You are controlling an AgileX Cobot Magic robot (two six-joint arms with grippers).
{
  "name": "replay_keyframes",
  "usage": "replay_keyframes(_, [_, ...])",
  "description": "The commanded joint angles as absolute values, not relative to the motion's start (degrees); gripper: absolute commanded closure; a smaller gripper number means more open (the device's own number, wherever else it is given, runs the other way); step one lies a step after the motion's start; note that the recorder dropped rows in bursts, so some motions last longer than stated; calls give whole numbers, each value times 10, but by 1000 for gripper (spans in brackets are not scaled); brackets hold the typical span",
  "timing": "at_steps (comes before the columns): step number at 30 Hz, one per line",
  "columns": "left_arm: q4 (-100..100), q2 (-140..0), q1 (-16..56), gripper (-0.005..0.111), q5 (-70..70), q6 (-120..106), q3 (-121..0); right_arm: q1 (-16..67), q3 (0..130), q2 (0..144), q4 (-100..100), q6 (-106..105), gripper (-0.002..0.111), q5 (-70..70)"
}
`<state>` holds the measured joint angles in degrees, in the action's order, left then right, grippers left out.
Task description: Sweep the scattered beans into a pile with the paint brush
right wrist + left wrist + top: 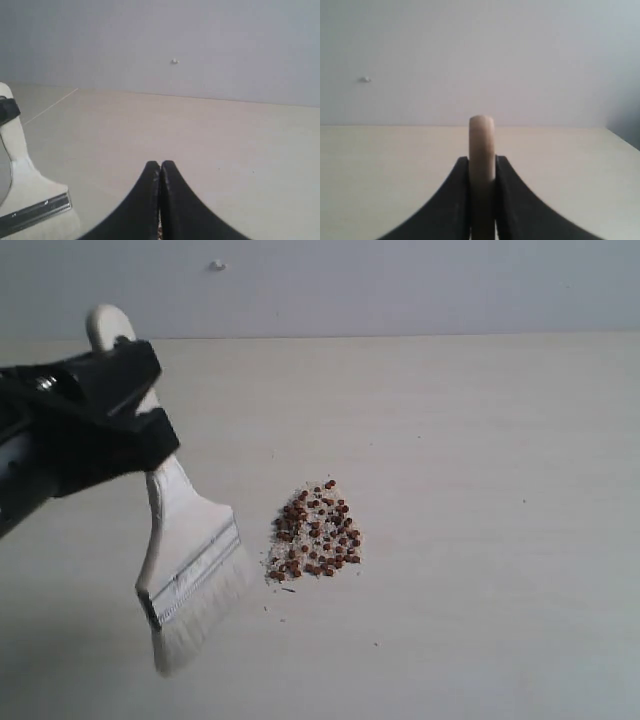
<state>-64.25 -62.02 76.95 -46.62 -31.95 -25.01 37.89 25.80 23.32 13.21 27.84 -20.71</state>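
**Brush poised beside a nearly gathered bean pile**

Your left gripper (143, 430) has its fingers (452, 205) pinched narrow on the pale wooden handle of the paint brush (190, 565), and the handle's end pokes up past them. The brush hangs tilted with its white bristles over the table (480, 440). They do not touch it.

The beans (315, 528) lie just right of the bristles in the exterior view. They are already bunched into a loose pile (318, 540) with whitish crumbs, and a few stray specks sit nearer the brush.

Your right gripper (160, 167) is closed on nothing and does not show in the exterior view.

To finish well, in my judgement, set the bristles flat and make short, light strokes toward the cluster. Collect the strays without scattering it.

No brand, label or readable writing shows anywhere.
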Motion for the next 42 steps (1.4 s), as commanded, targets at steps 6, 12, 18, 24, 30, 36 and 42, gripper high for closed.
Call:
replay_keyframes(6, [-630,-621,774,107,-403,-313,-249,380,256,232,133,278,108,-200])
replay_keyframes(12, [-594,-621,774,107,-420,-306,-249,380,256,232,133,278,108,-200])
replay_keyframes(18, [-584,-618,774,107,-425,-206,-252,380,256,232,133,278,108,-200])
replay_keyframes(24, [-584,-638,774,107,-469,-133,-253,380,256,232,133,278,108,-200])
replay_keyframes(30, [-586,-704,774,107,-546,-128,-269,380,256,232,133,278,108,-200])
replay_keyframes(36, [-693,-830,782,107,-618,-137,-359,380,256,232,133,278,108,-200])
replay_keyframes(42, [-998,-901,834,107,-700,-157,-422,380,256,232,133,278,108,-200])
